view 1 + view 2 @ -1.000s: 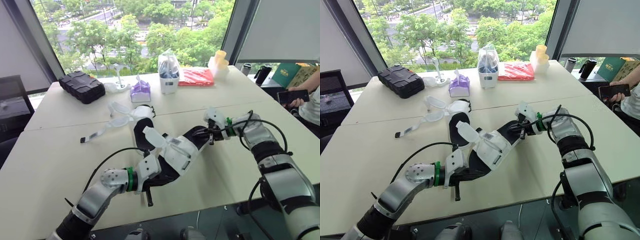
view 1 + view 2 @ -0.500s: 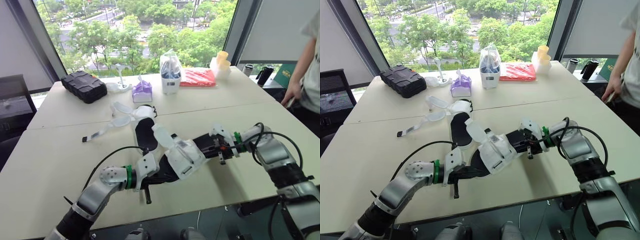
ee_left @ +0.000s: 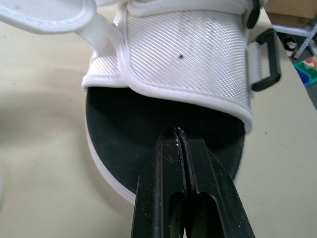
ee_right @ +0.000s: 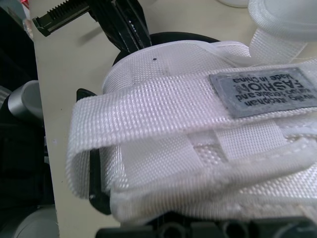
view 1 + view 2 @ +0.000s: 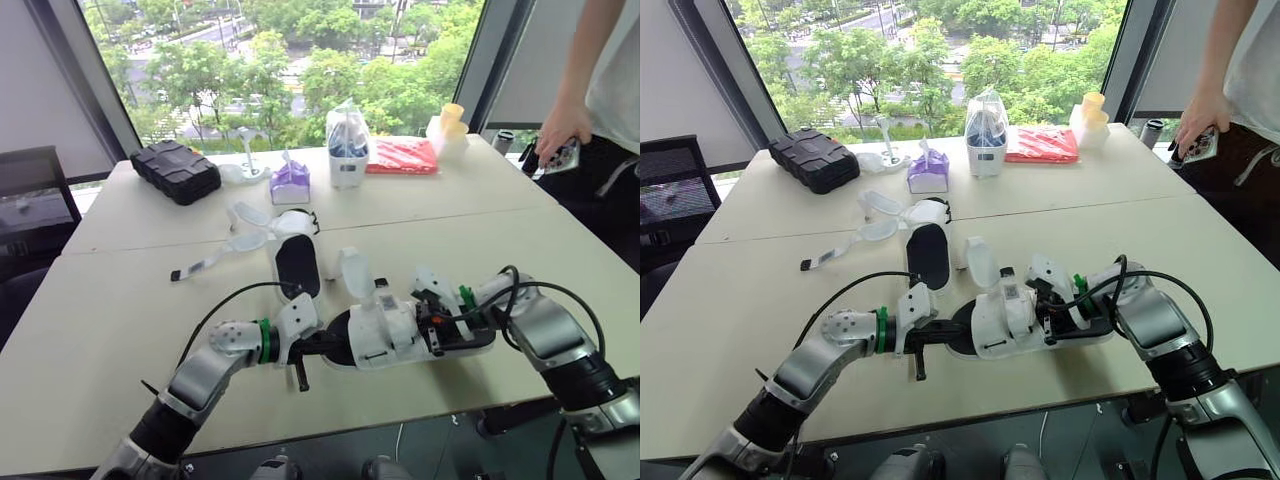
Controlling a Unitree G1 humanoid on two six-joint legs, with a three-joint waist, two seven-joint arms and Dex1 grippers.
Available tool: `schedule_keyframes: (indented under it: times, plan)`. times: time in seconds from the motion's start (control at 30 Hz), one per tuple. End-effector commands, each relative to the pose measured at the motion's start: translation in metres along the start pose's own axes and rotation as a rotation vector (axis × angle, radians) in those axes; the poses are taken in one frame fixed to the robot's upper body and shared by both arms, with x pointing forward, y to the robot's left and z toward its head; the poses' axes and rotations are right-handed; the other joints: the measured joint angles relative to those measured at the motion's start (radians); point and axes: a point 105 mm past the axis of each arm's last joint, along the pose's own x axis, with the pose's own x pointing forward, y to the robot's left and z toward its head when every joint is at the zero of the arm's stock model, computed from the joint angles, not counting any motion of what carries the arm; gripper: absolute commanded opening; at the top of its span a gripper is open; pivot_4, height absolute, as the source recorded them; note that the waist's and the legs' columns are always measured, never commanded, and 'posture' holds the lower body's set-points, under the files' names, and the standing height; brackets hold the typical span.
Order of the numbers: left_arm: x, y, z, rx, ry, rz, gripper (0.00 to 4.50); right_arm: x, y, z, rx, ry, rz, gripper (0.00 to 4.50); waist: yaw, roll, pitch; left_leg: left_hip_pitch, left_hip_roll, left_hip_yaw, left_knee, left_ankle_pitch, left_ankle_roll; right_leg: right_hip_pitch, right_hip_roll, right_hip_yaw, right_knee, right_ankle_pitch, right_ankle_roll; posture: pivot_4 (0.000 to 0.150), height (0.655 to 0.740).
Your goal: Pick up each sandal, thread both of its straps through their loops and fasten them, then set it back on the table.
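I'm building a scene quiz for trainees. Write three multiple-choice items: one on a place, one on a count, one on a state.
1. Where is the black ribbed hard case? A. far left corner of the table B. its near edge C. floor
2. How many white fabric sandals with black soles? A. one B. two C. three
3. The straps of the farther sandal are: A. fastened B. lying open C. missing
Key: 1A, it sits far left; 2B, a nearer sandal and the farther one; 3B, they spread loose on the table.
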Motion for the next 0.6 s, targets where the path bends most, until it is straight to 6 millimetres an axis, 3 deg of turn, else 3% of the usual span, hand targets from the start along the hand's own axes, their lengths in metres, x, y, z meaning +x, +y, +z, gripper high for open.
schedule_keyframes:
  times: [0.03, 0.5, 0.6]
  plan:
    - [0.002, 0.0, 0.004, 0.018, -0.005, -0.016, 0.0, 0.003, 0.009, 0.015, -0.044, -0.04, 0.025, 0.06, 0.0, 0.0, 0.0, 0.0, 0.0, 0.0, 0.0, 0.0, 0.0, 0.0, 0.0, 0.0, 0.0, 0.0, 0.0, 0.15, 0.74]
    - [0.005, -0.007, 0.015, 0.035, -0.036, -0.087, 0.0, 0.019, 0.026, 0.027, 0.029, -0.122, 0.075, 0.06, -0.001, 0.0, 0.0, 0.0, 0.0, 0.0, -0.001, 0.0, 0.0, 0.0, 0.0, 0.0, 0.0, 0.0, 0.0, 0.15, 0.74]
    - [0.007, -0.01, 0.015, 0.02, -0.046, -0.102, 0.0, 0.021, 0.027, 0.021, 0.017, -0.096, 0.065, 0.06, -0.001, 0.0, 0.0, 0.0, 0.0, 0.0, -0.001, 0.0, 0.0, 0.0, 0.0, 0.0, 0.0, 0.0, 0.0, 0.15, 0.74]
